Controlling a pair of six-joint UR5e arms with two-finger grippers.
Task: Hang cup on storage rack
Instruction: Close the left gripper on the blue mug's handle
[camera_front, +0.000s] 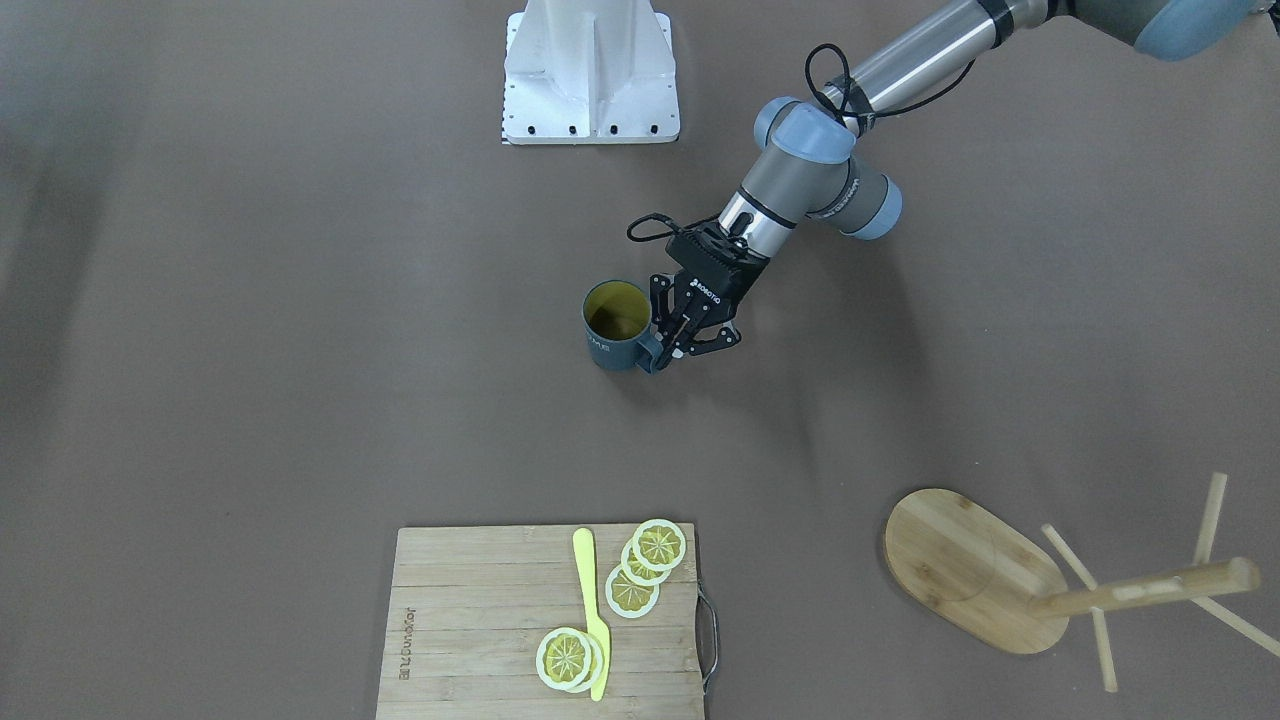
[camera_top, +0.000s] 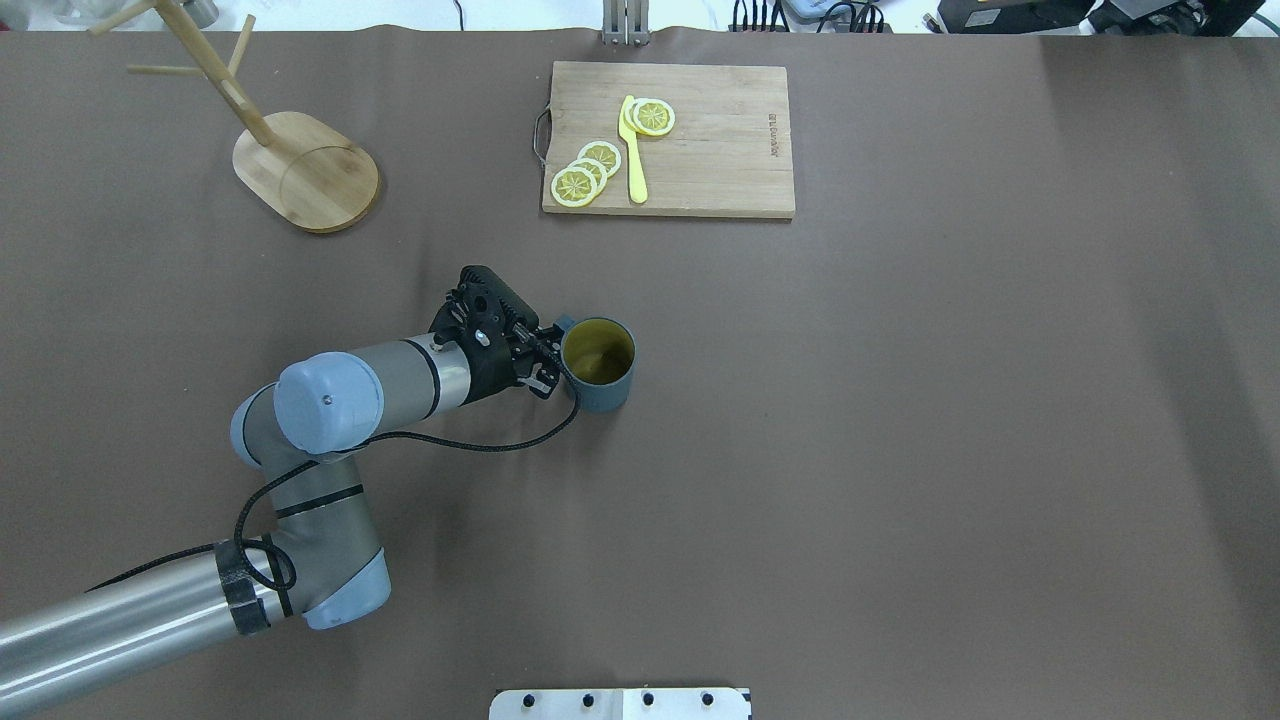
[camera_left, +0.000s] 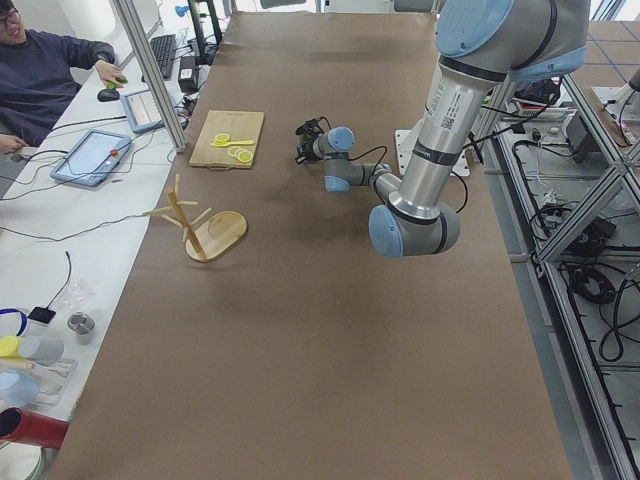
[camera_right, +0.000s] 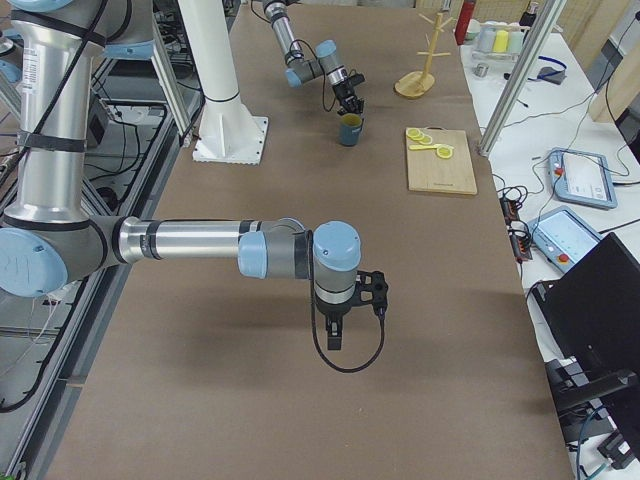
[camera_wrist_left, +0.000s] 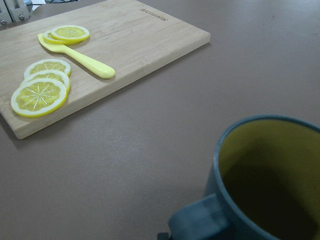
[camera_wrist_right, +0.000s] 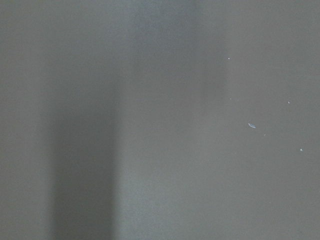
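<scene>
The cup (its lower half) runs off-frame.

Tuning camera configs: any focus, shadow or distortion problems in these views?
Left wrist view: cup close, rim soft; cutting board sharp. Right wrist view: bare table only, soft vertical shadow bands, focus unjudgeable. Front-facing view: storage rack in the corner splayed by perspective. Overhead view: no glare, faint broad shadows.

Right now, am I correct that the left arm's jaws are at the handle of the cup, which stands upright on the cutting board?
Not quite: the overhead exterior view shows the cup upright on the bare table, apart from the cutting board. The left gripper does have its jaws at the handle.
</scene>
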